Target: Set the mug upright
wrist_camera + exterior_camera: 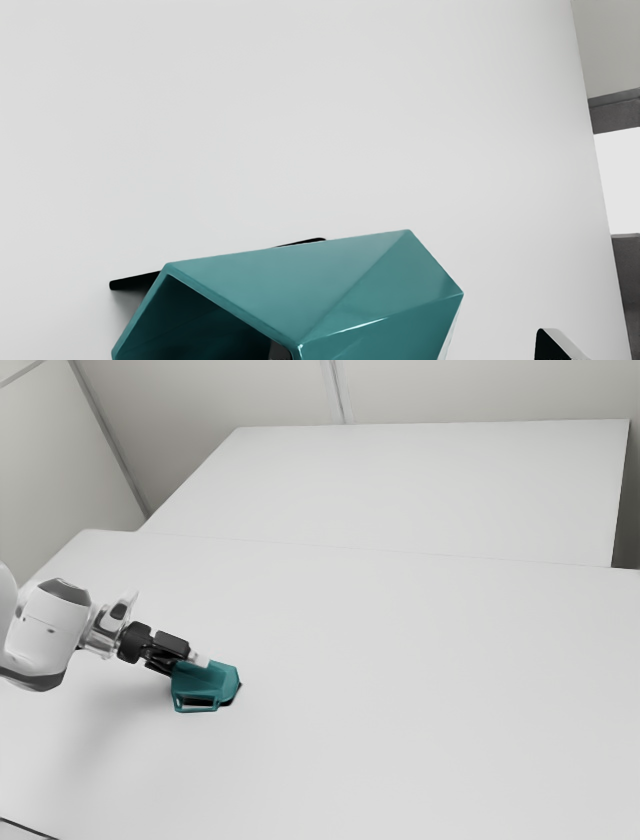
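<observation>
The teal faceted mug (222, 678) lies on its side on the white table, at the black gripper (188, 661), which reaches in from the exterior view's left. A pale fingertip overlaps the mug's upper edge there. In the wrist view the mug (310, 290) shows its dark hollow and slanted outer faces. The gripper (417, 351) stands open: one fingertip (280, 352) is at the mug's mouth, the other (557, 347) outside, apart from the mug's wall. The lower part of the mug is cut off there.
White table (420, 690) surface extends around the mug, and another white surface (400, 480) adjoins its far side. A thin black strip (135, 281) shows behind the mug. The table's edge runs beyond the outer fingertip in the wrist view.
</observation>
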